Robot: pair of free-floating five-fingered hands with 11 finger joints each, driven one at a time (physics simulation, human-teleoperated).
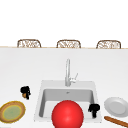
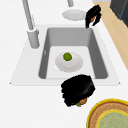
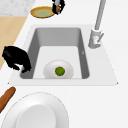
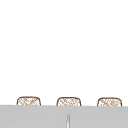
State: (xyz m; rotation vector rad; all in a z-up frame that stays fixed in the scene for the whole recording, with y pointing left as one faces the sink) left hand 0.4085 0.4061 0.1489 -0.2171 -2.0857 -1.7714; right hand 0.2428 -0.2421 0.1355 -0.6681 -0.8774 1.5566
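My left hand [image 1: 25, 91] hovers over the counter left of the sink [image 1: 40, 100], fingers curled round a small brown object [image 1: 24, 95]. The left side view shows that hand [image 2: 77, 89] close up, with the brown object [image 2: 81, 101] under its fingers, beside the yellow-rimmed plate [image 2: 110, 116]. My right hand [image 1: 94, 109] hangs at the sink's front right corner, fingers curled downward with nothing in them; it also appears in the right side view [image 3: 15, 58]. In the basin lies a white dish [image 3: 48, 71] with a green lime [image 3: 59, 71] on it.
A big red ball [image 1: 67, 115] covers the sink's front in the front view. A white plate [image 1: 115, 106] and a brown rolling pin [image 1: 116, 121] lie on the right counter. The faucet [image 1: 67, 72] stands behind the basin. Three wicker chair backs [image 1: 68, 44] line the far edge.
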